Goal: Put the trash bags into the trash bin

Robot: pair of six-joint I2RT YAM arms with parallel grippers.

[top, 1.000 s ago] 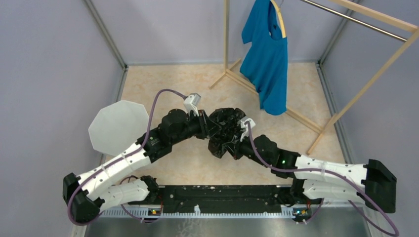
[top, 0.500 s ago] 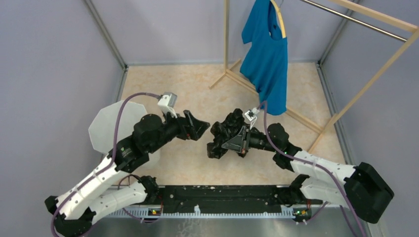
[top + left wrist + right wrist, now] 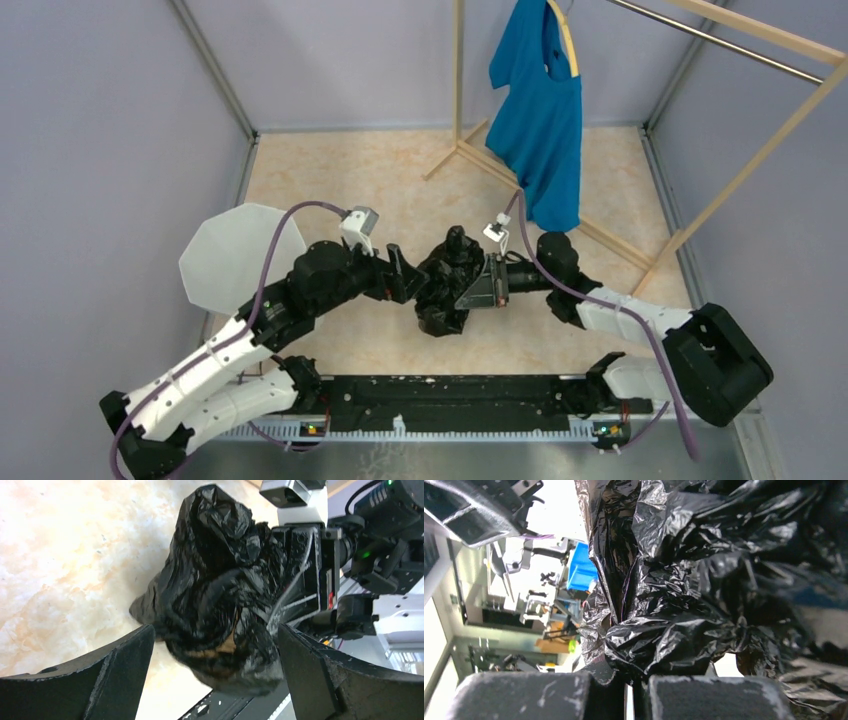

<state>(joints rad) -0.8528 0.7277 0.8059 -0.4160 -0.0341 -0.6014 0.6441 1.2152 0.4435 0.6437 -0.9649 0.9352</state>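
The trash bag (image 3: 445, 282), a crumpled glossy black bundle, hangs mid-table between my two grippers. My right gripper (image 3: 478, 288) is shut on its right side; in the right wrist view the pads (image 3: 524, 697) pinch a fold of the bag (image 3: 684, 580), and the gripper (image 3: 636, 692) shows almost no gap. My left gripper (image 3: 402, 277) stands wide open at the bag's left side. In the left wrist view the bag's (image 3: 225, 595) lower end sits between the spread fingers (image 3: 120, 670) of the gripper (image 3: 215, 672), apparently untouched. The white trash bin (image 3: 235, 255) stands at the left, partly behind the left arm.
A blue T-shirt (image 3: 540, 110) hangs on a wooden rack (image 3: 745, 160) at the back right, whose legs reach down onto the table. Grey walls close in both sides. The black base rail (image 3: 450, 395) runs along the near edge.
My left gripper let go of the bag, opened wide and drew back left, then returned with open jaws round the bag. The right gripper kept hold, swinging the bag upright.
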